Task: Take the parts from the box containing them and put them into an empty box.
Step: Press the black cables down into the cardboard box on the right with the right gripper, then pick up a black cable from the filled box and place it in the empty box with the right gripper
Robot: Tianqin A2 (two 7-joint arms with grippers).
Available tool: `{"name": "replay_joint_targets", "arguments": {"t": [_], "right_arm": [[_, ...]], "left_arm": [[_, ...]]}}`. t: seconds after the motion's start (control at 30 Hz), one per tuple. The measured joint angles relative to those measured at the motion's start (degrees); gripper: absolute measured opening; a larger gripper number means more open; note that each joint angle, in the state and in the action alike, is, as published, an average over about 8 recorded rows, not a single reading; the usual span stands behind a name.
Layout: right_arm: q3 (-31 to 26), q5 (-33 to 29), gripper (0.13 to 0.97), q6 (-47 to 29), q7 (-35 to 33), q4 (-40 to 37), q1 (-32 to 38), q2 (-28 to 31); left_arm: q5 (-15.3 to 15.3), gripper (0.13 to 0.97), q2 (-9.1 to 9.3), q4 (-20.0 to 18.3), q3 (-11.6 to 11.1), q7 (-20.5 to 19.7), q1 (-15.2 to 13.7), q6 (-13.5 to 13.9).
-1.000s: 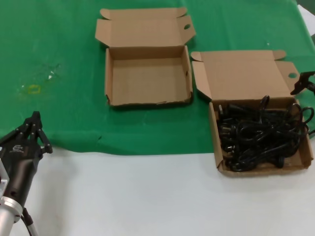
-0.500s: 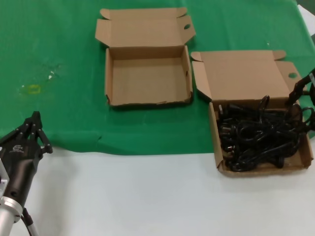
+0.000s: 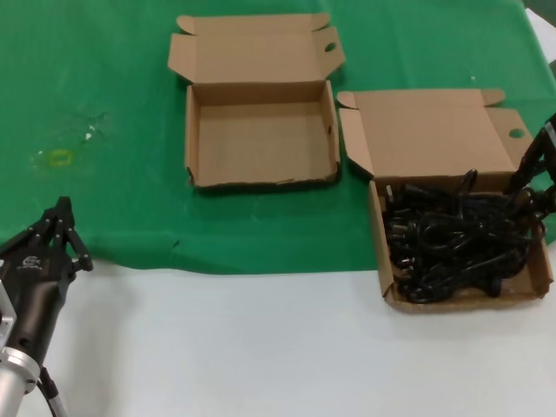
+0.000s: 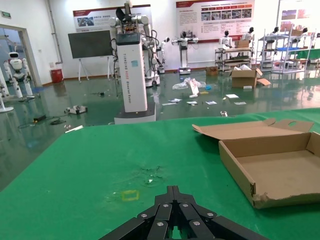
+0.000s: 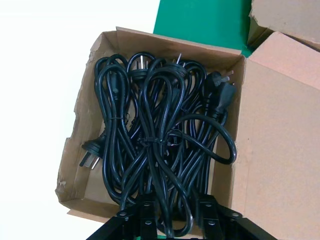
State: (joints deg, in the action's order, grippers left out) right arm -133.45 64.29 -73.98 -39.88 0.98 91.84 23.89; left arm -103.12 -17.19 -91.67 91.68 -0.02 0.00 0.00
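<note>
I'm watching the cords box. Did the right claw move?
Yes. The right claw came down past the hole in the lid, onto the black cords in their box.

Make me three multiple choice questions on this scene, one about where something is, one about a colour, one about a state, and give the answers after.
1. Where is the right gripper?
A. over the cord box's far right corner
B. over the empty box
C. on the white tabletop

2. What colour are the cords?
A. white
B. black
C. red

3. What state is the empty box in?
A. taped shut
B. lid open, holding cords
C. lid open, nothing inside

Answers:
1 A, its dark fingers show at the cord box edge in the head view.
2 B, all the coiled cables are black.
3 C, its bare cardboard floor shows.

The left gripper waits near the cloth's front edge.
</note>
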Motion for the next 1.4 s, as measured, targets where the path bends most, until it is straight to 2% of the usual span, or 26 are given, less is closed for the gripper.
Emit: {"name": "replay_joint_targets", "arguments": {"t": [0.2,0.33,0.6,1.03,1.4], "right_arm": [[0.2,-0.3,0.262,-0.5,-0.1,0.1,0.5,0.1],[0.3,-0.5,0.262,-0.9,-0.1,0.2,0.7,0.2],[0.6,-0.6,0.186,-1.7,0.0,0.4,0.8,0.6],[1.4,-0.3,0.174,-4.4,0.7,1.4,2.0,1.6],[1.7,-0.2,0.174,-9.3,4.4,5.3,4.4,3.2]], "left_arm": [[0.0,0.144,0.0,0.0,0.0,0.0,0.0,0.0],[0.0,0.144,0.0,0.0,0.0,0.0,0.0,0.0],[0.0,0.144,0.0,0.0,0.0,0.0,0.0,0.0],[0.0,0.144,0.0,0.0,0.0,0.0,0.0,0.0],[0.0,0.144,0.0,0.0,0.0,0.0,0.0,0.0]]}}
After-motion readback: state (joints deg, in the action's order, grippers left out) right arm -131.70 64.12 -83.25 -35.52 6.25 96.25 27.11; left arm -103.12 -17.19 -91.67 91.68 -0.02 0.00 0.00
